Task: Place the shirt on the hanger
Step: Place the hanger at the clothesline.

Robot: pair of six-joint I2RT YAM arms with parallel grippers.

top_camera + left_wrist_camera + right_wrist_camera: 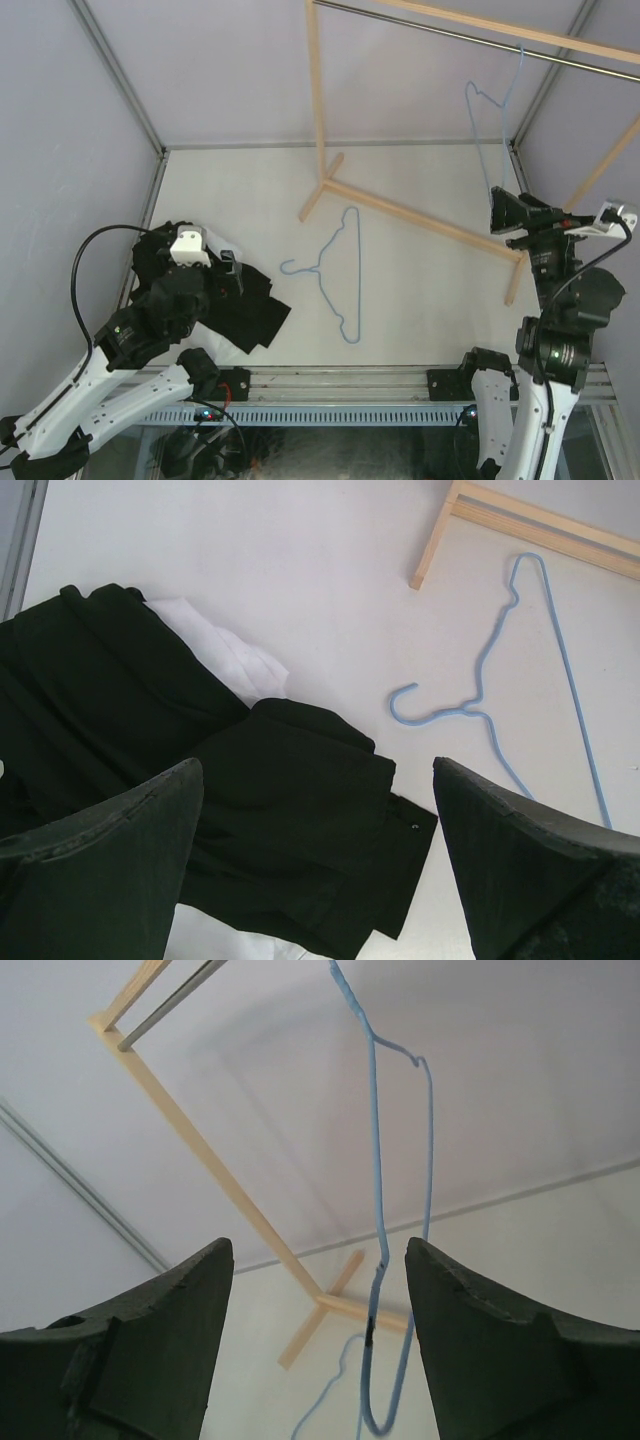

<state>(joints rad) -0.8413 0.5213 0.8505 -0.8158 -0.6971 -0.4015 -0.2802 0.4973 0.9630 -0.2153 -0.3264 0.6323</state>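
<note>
**Top external.** At lower left, the left gripper (230, 268) hovers over a crumpled black garment (245, 312) on the table (420, 300), probably to reach what lies under it. The shirt can only partly be made out from here. 1 blue flat hanger (357, 280) lies mid-frame, near the garment but apart from it. At upper right, a second hung hanger (511, 100) dangles from the rail (480, 40) of the wooden rack (420, 218), with the right gripper (505, 212) raised just below it.

**Left wrist.** The left gripper (315, 780) has its jaws spread wide and grips nothing. Between them in the frame lies the black garment (270, 810). The white shirt (225, 655) peeks out from under that garment's upper edge, so it is mostly buried. The flat hanger (575, 690) sits at right, below the rack (530, 520).

**Right wrist.** The right gripper (318, 1250) has its jaws parted. The lower loop of the hung hanger (377, 1160) runs down between them, seemingly touching neither finger. It appears to hang freely, so I judge the jaws hold nothing. The rack (196, 1145) crosses the upper left.
</note>
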